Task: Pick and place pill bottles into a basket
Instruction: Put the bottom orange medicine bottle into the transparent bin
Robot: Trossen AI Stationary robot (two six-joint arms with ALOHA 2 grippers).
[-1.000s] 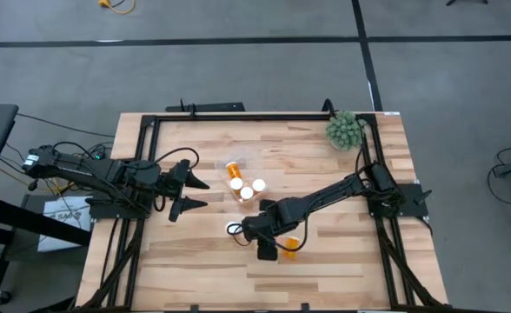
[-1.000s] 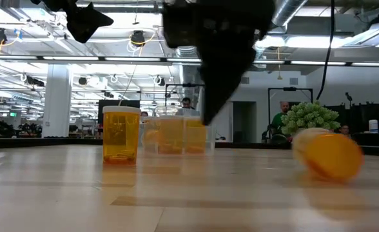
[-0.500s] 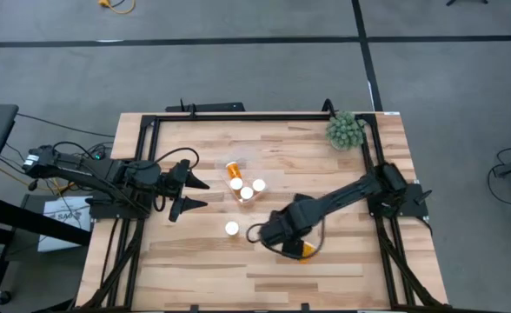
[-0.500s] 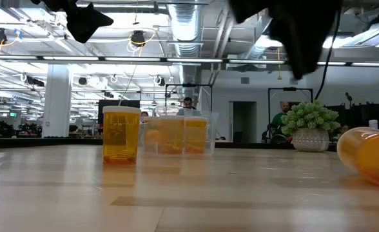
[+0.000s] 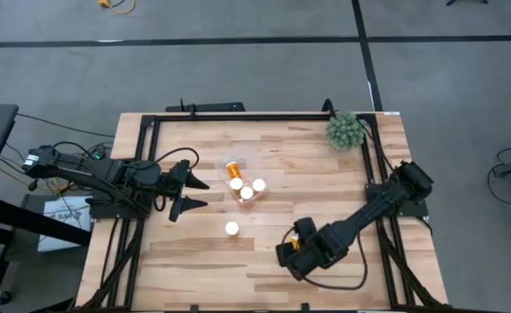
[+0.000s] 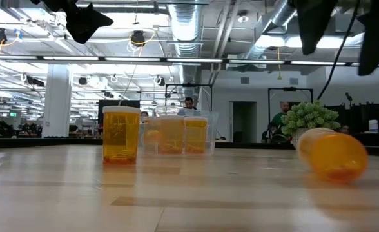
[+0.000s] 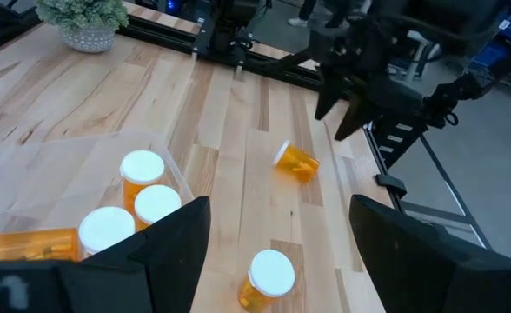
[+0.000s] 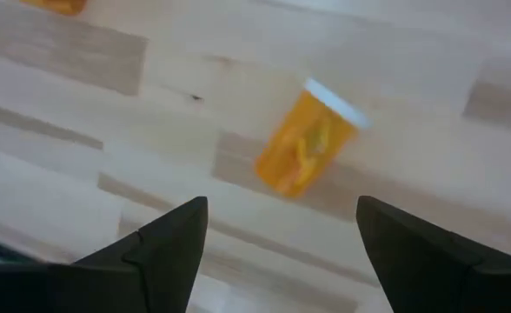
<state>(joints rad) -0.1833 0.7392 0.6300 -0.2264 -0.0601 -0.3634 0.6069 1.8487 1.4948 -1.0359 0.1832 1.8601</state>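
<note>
One pill bottle [image 8: 308, 143], orange with a white cap, lies on its side on the wood [image 6: 331, 154] toward the table's near right. My right gripper [image 8: 282, 252] hangs open above it, pointing down, fingers either side and clear of it [image 5: 292, 254]. A second bottle [image 5: 231, 229] stands upright on its base near the table's middle [image 7: 268, 278]. The clear basket [image 5: 245, 181] holds four bottles: three upright and one lying. My left gripper [image 5: 203, 195] waits open, raised at the table's left, facing the basket.
A green plant ball in a pale pot [image 5: 344, 130] stands at the far right corner. A black frame rail [image 5: 238, 116] runs around the table. Bare wood lies between the standing bottle and the near edge. People show in the room beyond.
My right gripper has left the standing bottle, swung toward the table's near right edge, risen, rolled about its own axis and opened. It now hangs over the lying bottle, which rolled a little toward the right and came back. The standing bottle stays upright.
</note>
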